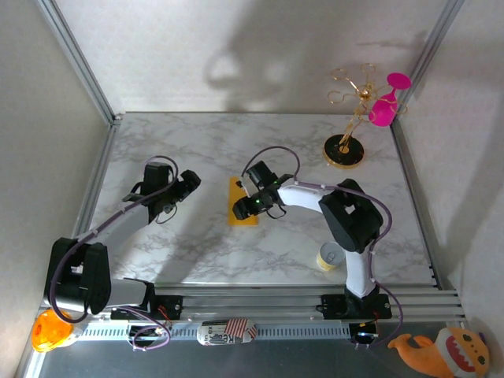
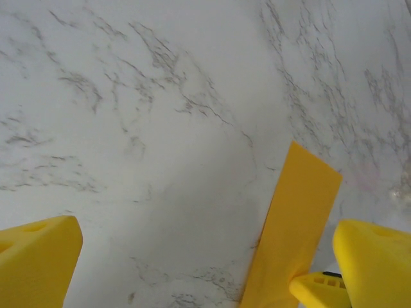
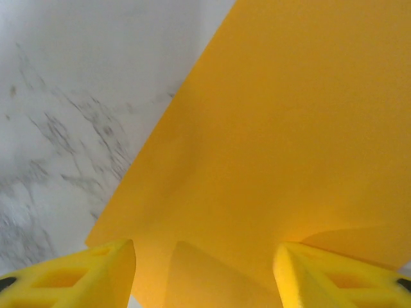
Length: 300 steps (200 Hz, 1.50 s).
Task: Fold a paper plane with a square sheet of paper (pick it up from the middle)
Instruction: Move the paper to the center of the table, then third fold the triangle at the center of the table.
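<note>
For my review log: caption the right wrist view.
Open right gripper poised over the yellow-orange paper on the marble table.

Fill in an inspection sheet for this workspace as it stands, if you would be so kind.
Surface: marble table, no spills seen.
Job's things: yellow-orange sheet of paper lying flat mid-table, partly under the right arm's wrist.
Clutter: gold wire stand with pink pieces at the far right; small yellow container by the right arm's base; orange toy and orange plush toy off the near edge.
Grippers: left gripper open, beside the paper; right gripper open, over the paper.
Cables: purple cables loop along both arms.
Surroundings: white walls, aluminium frame.
</note>
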Each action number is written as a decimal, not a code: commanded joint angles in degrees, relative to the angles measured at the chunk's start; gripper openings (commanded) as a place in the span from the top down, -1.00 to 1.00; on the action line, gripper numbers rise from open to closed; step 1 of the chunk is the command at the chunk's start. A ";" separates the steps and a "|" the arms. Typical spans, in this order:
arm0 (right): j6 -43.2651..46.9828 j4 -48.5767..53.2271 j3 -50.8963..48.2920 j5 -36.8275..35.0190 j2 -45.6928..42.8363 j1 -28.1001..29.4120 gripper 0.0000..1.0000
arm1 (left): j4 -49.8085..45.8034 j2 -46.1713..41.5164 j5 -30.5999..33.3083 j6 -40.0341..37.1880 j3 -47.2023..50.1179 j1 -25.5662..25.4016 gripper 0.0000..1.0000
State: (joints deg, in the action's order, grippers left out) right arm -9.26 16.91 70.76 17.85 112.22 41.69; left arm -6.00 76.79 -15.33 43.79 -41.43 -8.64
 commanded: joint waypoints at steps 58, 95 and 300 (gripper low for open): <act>-20.86 -5.39 -3.48 -1.98 -9.34 -3.46 -0.15 | 7.92 3.67 -8.53 8.47 2.42 -9.60 -0.99; -24.86 -4.65 -2.94 -2.55 -7.05 -3.72 -0.11 | 9.78 5.60 -8.97 11.46 3.07 -14.02 -0.95; -27.32 -1.45 -3.09 -2.60 1.67 -4.43 0.06 | 14.61 18.14 -15.05 11.10 -0.35 -21.15 0.21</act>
State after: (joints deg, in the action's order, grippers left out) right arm -36.49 12.29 68.18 16.21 111.55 37.63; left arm 6.37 93.89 -28.21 56.58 -39.70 -29.17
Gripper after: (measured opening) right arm 0.475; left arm 0.404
